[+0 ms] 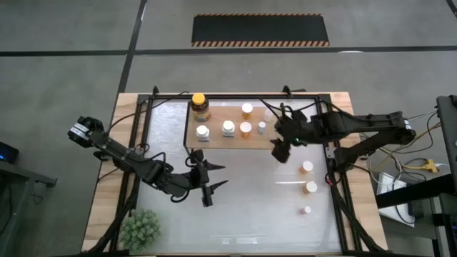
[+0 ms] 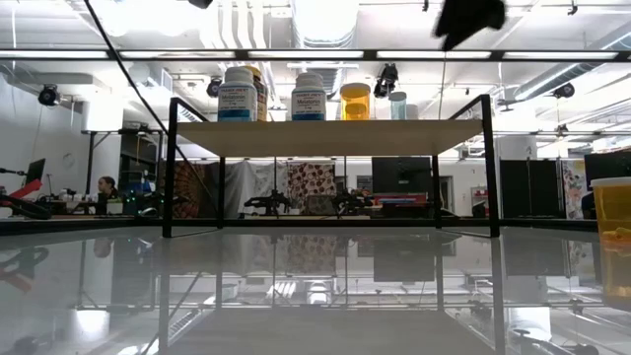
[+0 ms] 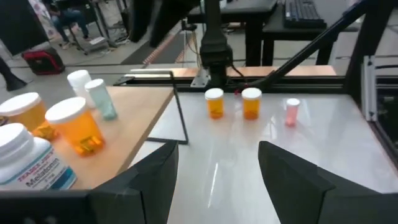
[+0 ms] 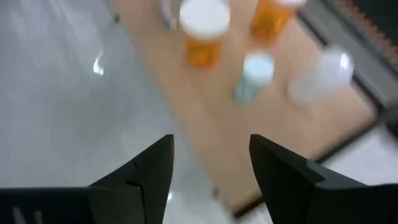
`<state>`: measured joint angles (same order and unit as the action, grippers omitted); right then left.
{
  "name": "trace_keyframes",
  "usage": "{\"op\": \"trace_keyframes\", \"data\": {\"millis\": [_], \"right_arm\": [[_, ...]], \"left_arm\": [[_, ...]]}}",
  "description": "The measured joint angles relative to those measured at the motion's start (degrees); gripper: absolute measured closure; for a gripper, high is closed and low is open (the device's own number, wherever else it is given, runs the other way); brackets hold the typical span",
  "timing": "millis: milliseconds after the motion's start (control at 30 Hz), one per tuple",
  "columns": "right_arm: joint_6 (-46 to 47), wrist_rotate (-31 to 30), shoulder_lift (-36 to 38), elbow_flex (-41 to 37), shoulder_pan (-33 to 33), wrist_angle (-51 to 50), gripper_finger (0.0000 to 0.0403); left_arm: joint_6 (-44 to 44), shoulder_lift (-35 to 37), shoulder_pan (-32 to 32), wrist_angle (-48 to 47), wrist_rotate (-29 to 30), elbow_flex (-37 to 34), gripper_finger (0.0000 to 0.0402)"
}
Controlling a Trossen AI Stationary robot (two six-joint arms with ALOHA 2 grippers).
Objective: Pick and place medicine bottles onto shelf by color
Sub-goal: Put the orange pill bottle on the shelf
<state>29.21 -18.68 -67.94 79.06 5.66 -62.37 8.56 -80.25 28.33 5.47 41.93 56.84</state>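
Right gripper (image 1: pixel 280 150) hovers off the shelf (image 1: pixel 218 112) corner, jaws wide and holding nothing (left gripper (image 1: pixel 209 179) also spread, mid-table), seven bottles up there, three bottles (image 1: pixel 308 167) on the table.

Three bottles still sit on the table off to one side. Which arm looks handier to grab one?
Probably the right. Its open gripper hangs by the shelf's end, close to the three bottles. The left gripper, also open, sits farther off, across the table.
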Motion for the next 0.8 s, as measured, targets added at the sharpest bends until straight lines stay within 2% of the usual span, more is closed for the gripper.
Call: {"op": "trace_keyframes", "data": {"millis": [200,367,500,633,800], "right_arm": [[14.38,7.03,0.0,1.55,7.11,-13.6,0.0204],[30.65,14.97,-0.04,-4.99,11.99,-15.71,0.0193],[38.79,20.39,-0.07,-12.11,14.39,-15.84,0.0163],[40.79,19.93,-0.03,-18.29,14.54,-15.22,0.0127],[41.31,16.42,0.0,-24.22,13.67,-14.44,0.0098]], "left_arm": [[-1.64,0.04,0.23,0.28,-0.02,0.22,0.0196],[-3.09,0.09,0.23,0.12,0.01,0.22,0.0196],[-4.86,0.1,0.23,0.07,0.06,0.22,0.0196],[-6.08,0.28,0.29,0.03,0.08,0.22,0.0196],[-7.85,0.42,0.38,-0.02,0.09,0.19,0.0196]]}}
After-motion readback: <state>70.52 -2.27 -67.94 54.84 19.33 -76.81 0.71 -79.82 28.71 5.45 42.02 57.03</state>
